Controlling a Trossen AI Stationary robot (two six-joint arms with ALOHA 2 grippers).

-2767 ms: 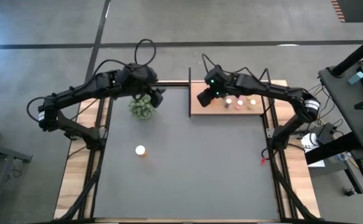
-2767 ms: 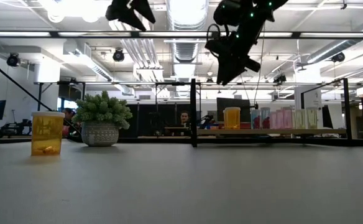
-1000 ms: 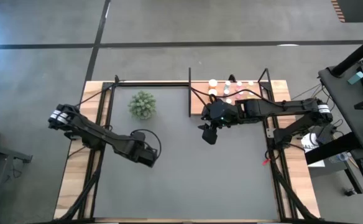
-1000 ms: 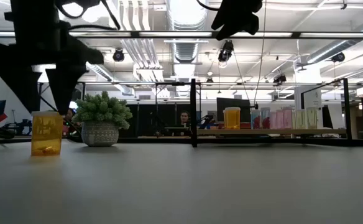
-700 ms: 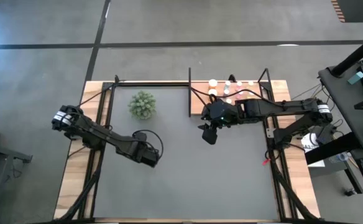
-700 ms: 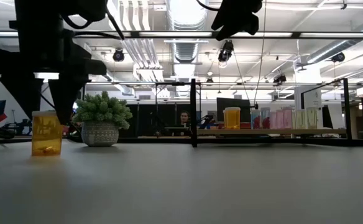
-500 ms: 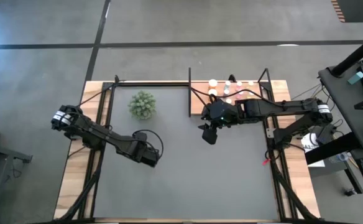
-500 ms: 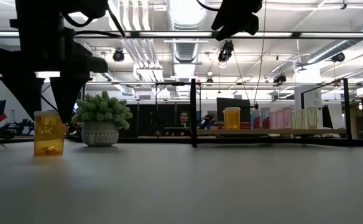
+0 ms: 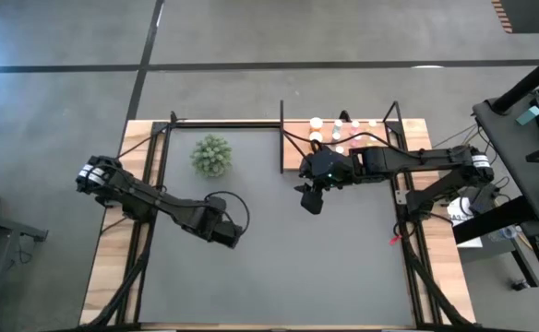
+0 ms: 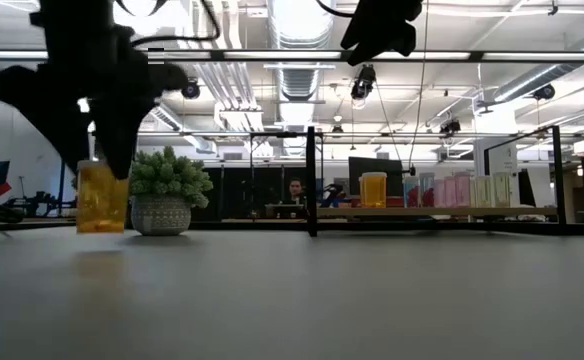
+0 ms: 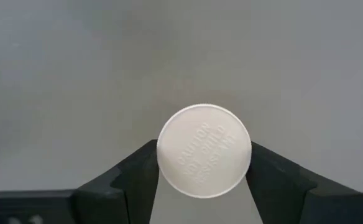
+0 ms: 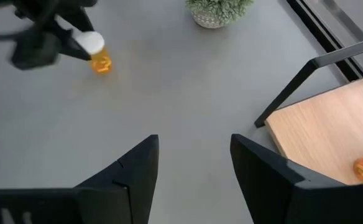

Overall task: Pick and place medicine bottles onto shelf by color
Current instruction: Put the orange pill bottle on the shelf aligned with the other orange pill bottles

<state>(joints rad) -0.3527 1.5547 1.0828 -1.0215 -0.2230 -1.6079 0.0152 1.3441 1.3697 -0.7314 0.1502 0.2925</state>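
My left gripper (image 9: 224, 231) is over the table's left middle, shut on an orange medicine bottle (image 10: 102, 198) with a white cap (image 11: 204, 151). The bottle also shows in the right wrist view (image 12: 99, 60). My right gripper (image 9: 308, 199) is open and empty, raised above the table just in front of the shelf's near left corner. The shelf (image 9: 293, 162) is a light wooden board at the far right. Two orange bottles (image 10: 373, 189), pink vials (image 10: 452, 190) and pale yellow-green vials (image 10: 492, 190) stand on it. My left gripper pinches the bottle at its white cap, one finger (image 11: 141, 177) on each of two opposite sides of the cap's rim (image 11: 164, 163). The fingers come from above, pointing down. The bottle hangs upright below them, its base a little clear of the table.
A fuzzy green plant ball in a grey pot (image 9: 211, 155) stands at the far left, behind the held bottle in the low view (image 10: 162, 190). Black shelf posts (image 10: 311, 180) rise at the shelf's left edge. Bare grey tabletop (image 9: 297, 267) lies between the arms and toward the near edge.
My left gripper, down over the orange bottle on the table, has taken hold of it, lifted it clear of the table and carried it a little toward the table's right edge. The bottle stays upright. My right gripper has moved back from the shelf and opened wider.
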